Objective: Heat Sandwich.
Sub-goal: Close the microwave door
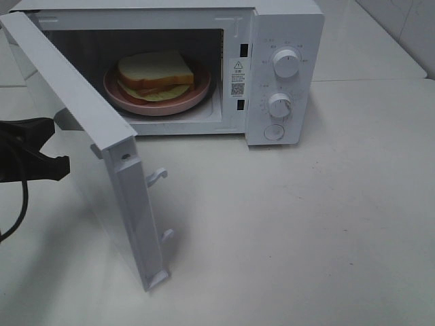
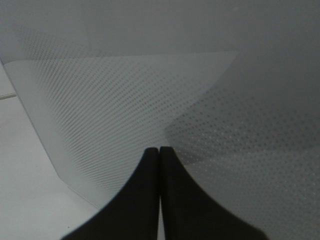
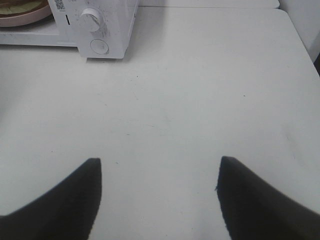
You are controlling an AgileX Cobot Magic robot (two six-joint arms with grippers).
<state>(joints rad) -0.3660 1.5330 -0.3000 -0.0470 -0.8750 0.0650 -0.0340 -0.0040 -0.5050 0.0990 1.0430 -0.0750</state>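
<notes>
nearest, swung-open white microwave door [image 1: 102,156], dotted mesh window [image 2: 125,100], over smooth off-white table [image 1: 306,224]. sandwich [image 1: 155,70] on round pink plate [image 1: 160,105] inside microwave [image 1: 282,41], far left. left gripper [image 2: 159,150] pinched closed, empty, beside door; right gripper [image 3: 160,160] spread wide, empty.

One table [image 1: 326,224] and one microwave [image 1: 285,27] are being shown, with one door [image 1: 75,115], one round button [image 1: 274,132] and two knobs, the upper knob [image 1: 286,62] and the lower knob [image 1: 279,105]. One plate [image 1: 136,103], one sandwich [image 1: 155,71] and two grippers, the left gripper [image 2: 160,148] and the right gripper [image 3: 160,160], are being counted.
</notes>
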